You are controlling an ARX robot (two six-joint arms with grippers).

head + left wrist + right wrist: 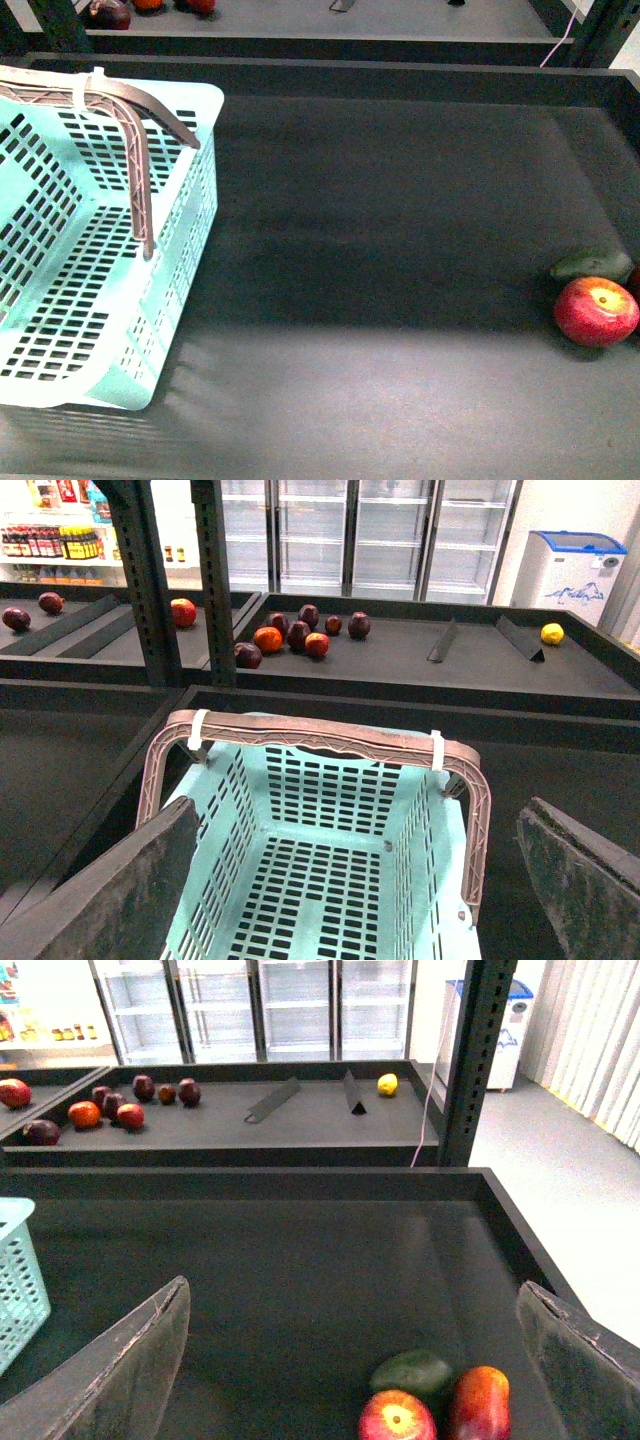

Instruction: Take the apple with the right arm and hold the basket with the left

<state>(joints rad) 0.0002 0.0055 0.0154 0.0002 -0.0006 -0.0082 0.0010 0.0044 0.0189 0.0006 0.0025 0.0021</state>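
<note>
The red apple [596,311] with a yellow patch lies at the right edge of the dark shelf in the front view. It also shows in the right wrist view [396,1416], between my open right gripper's [360,1360] fingers and nearer the camera. The turquoise basket [190,200] stands at the left with its brown handles [140,170] up, tied with a white zip tie [88,88]. In the left wrist view my open left gripper [365,880] hovers over the empty basket [300,880], in front of its handles [320,735]. Neither arm shows in the front view.
A dull green fruit [592,264] lies just behind the apple; it shows in the right wrist view [415,1371] beside a red-orange fruit [479,1404]. The shelf's raised right wall [520,1240] is close by. A farther shelf holds several fruits [300,635] and a yellow one [387,1084].
</note>
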